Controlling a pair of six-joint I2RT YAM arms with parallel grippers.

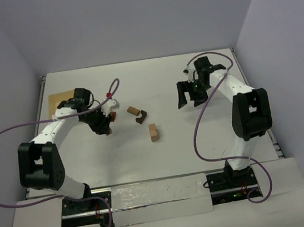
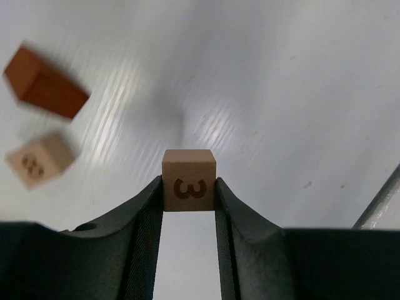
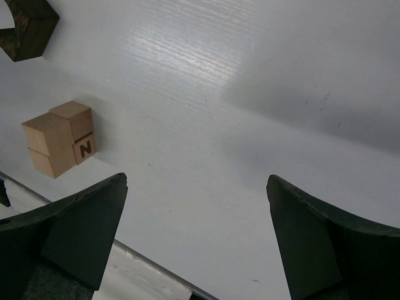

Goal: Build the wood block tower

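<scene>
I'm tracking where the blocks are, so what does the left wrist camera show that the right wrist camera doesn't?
Only left wrist: the left gripper shut on a pale block marked 3, plus an orange-brown block. Only right wrist: the open right gripper, a dark arch piece and pale blocks, one marked N. Both: the white table.
</scene>
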